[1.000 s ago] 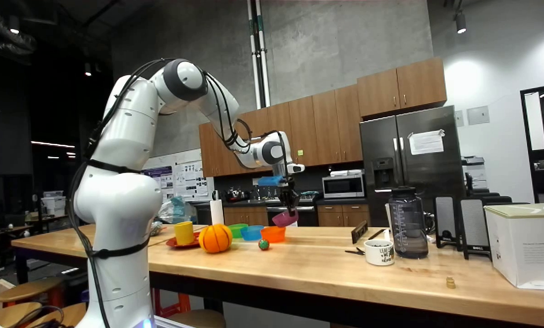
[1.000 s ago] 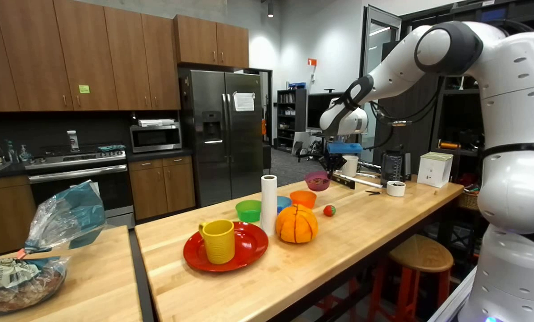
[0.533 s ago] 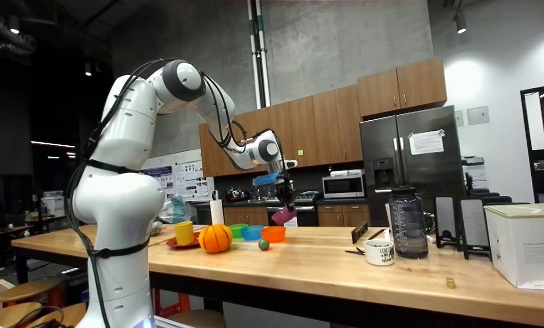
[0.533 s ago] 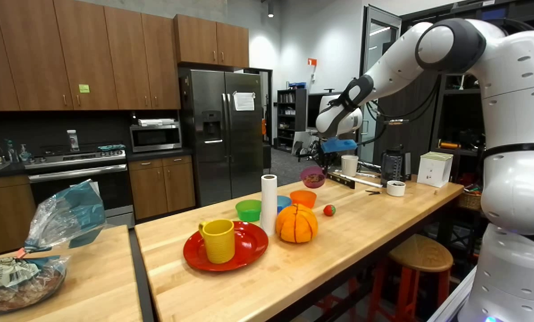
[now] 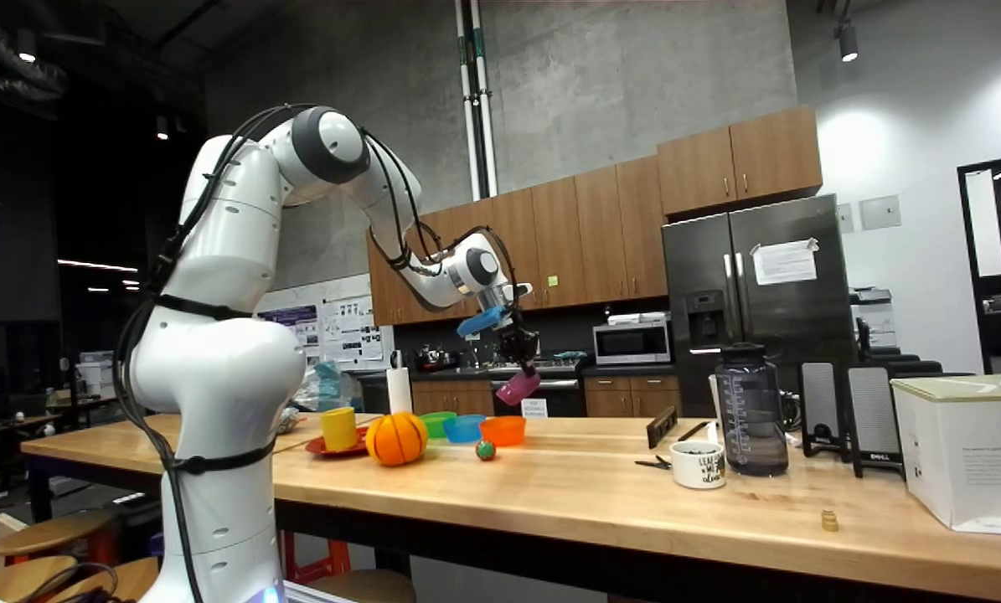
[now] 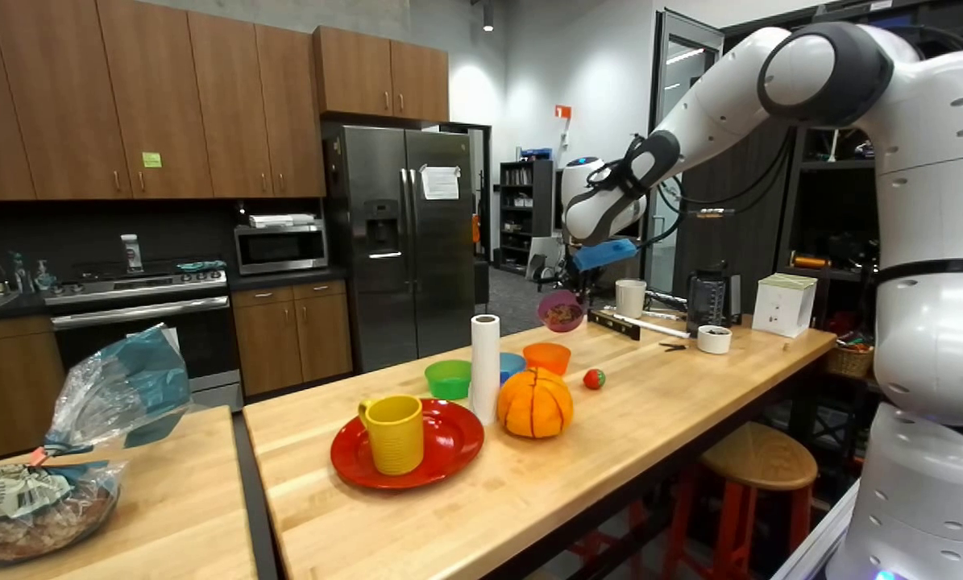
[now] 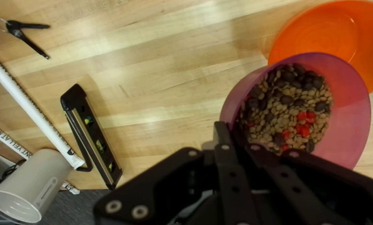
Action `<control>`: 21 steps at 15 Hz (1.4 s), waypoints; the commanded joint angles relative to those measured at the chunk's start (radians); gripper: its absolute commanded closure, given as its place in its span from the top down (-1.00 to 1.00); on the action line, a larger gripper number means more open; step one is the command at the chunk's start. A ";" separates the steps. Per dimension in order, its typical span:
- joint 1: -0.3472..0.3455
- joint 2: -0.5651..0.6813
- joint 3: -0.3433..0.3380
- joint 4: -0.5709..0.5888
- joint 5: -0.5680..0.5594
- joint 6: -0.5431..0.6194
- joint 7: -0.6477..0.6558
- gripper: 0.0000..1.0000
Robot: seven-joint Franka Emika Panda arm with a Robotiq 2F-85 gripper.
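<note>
My gripper (image 7: pixel 231 126) is shut on the rim of a translucent purple bowl (image 7: pixel 351 125), one finger inside the wall and one outside. Inside the bowl lie beige lentils, dark beans and a few red pieces. Both exterior views show the purple bowl (image 5: pixel 518 389) tilted and held in the air above the wooden table, hanging from the gripper (image 5: pixel 528 365). Below it stands an orange bowl (image 6: pixel 547 359) with no contents visible; in the wrist view the purple bowl covers part of this orange bowl (image 7: pixel 317 34). The tip of the inner finger is hard to see against the bowl.
Near the orange bowl stand a blue bowl (image 5: pixel 464 428), a green bowl (image 6: pixel 449 379), an orange toy basketball (image 6: pixel 534 403) and a small red-green ball (image 6: pixel 594 379). A paper roll (image 6: pixel 485 370) rises beside them. A black level (image 7: pixel 94 137) and a pale cup (image 7: pixel 39 178) lie opposite.
The gripper has risen slightly and tilted further, carrying the purple bowl a little toward the side of the orange, blue and green bowls. The bowl leans more now. Objects on the table have stayed put.
</note>
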 commanded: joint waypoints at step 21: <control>0.086 0.020 0.041 -0.056 -0.640 0.020 0.434 -0.98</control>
